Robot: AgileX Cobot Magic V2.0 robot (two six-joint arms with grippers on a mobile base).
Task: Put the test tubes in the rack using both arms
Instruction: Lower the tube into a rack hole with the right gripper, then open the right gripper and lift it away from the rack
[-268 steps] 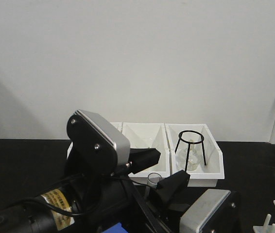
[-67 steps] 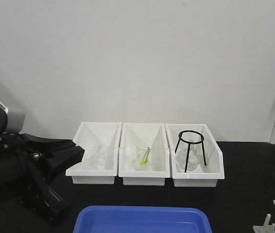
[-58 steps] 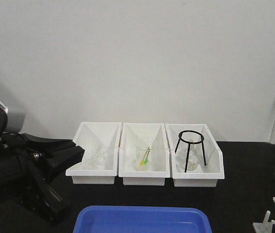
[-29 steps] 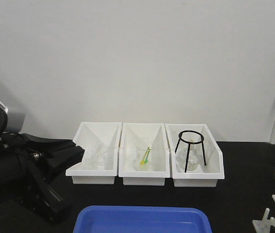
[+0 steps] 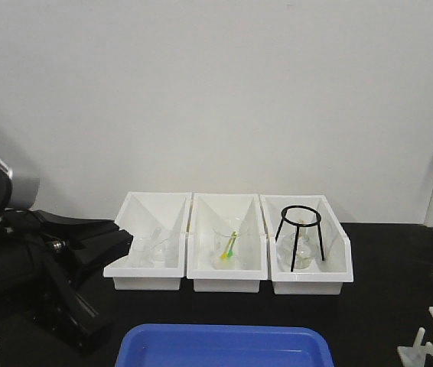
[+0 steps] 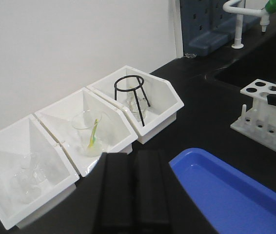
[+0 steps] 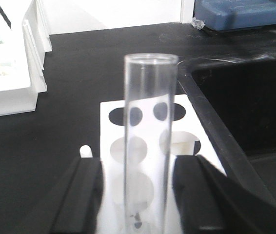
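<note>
- Black worktop (image 5: pixel 385 306).
- Three white bins (image 5: pixel 228 248) in a row along its back edge.
- Blue tray (image 5: pixel 228 345) at the front edge.
- White rack (image 6: pixel 267 114) beside a recessed sink (image 6: pixel 255 63).

test tube (image 7: pixel 147 146) over rack (image 7: pixel 147 146), tray (image 6: pixel 235 195) left of rack

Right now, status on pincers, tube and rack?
Right pincer shut on tube, upright over rack. Left pincer shut, empty. Nothing in the way.
</note>
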